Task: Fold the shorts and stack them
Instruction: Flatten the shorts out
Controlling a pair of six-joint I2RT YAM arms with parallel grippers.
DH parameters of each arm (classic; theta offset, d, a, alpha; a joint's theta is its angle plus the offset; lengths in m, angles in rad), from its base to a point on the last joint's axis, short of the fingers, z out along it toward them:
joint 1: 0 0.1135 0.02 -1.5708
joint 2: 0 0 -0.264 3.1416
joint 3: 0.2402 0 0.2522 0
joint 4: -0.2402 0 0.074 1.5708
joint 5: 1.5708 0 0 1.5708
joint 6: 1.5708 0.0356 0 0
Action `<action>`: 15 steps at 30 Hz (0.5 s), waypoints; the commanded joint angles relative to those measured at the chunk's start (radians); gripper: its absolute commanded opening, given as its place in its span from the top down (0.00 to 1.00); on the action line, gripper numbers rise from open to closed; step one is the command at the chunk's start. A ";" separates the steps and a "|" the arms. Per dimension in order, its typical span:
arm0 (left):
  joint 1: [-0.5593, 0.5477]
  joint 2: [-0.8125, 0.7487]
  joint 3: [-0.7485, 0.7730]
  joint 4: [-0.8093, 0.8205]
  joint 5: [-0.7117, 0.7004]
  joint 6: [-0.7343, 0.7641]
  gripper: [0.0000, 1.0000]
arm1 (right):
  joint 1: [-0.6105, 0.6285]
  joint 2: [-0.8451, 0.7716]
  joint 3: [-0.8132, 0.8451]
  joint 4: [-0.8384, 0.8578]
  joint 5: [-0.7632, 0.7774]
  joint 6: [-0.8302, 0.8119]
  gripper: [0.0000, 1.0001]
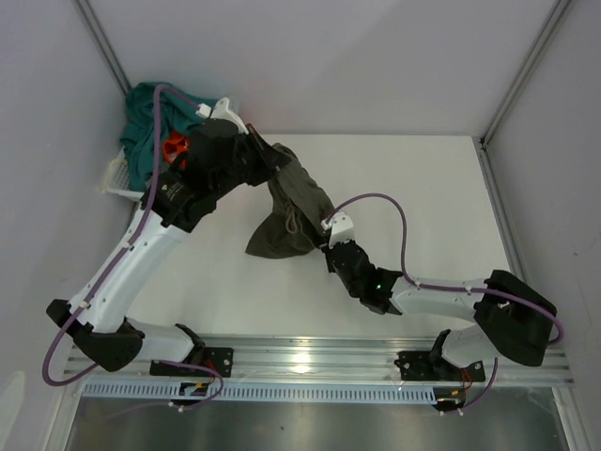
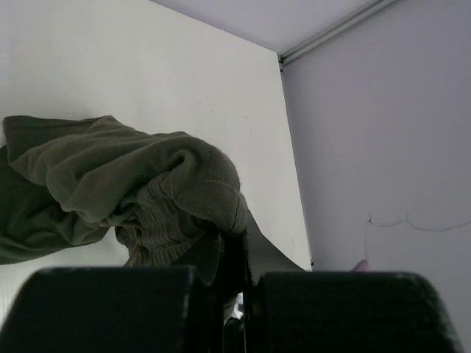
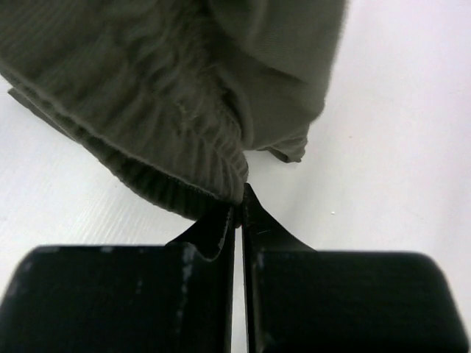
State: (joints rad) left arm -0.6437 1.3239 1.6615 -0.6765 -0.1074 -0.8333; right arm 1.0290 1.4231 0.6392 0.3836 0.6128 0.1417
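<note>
Shorts (image 1: pixel 293 209), dark olive green, hang bunched between both arms over the white table (image 1: pixel 441 207), just toward 11 o'clock of its centre. The left gripper (image 2: pixel 234 254) is pinched tight on a ribbed waistband fold. The right gripper (image 3: pixel 239 217) is likewise clamped on the waistband edge, at 5 o'clock of the cloth. To do this step well, the grippers likely need to draw apart until the waistband is taut, then lay the cloth flat. At 10 o'clock a white basket (image 1: pixel 113 178) holds teal shorts (image 1: pixel 141 127) and orange cloth (image 1: pixel 175 146), close beside the left arm, where snagging is a risk.
</note>
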 commanded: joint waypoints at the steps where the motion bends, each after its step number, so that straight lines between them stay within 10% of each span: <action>1: 0.042 -0.046 0.076 -0.043 -0.052 -0.088 1.00 | -0.001 -0.108 -0.012 0.006 0.015 -0.016 1.00; 15: 0.237 -0.074 0.300 -0.449 -0.002 -0.260 1.00 | 0.049 -0.542 0.459 -0.823 -0.079 -0.057 1.00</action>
State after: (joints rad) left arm -0.4110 1.2995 1.8591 -1.0485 -0.1482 -1.0576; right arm 1.0374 0.9409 0.9604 -0.2020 0.5278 0.1143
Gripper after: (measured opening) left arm 0.049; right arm 0.011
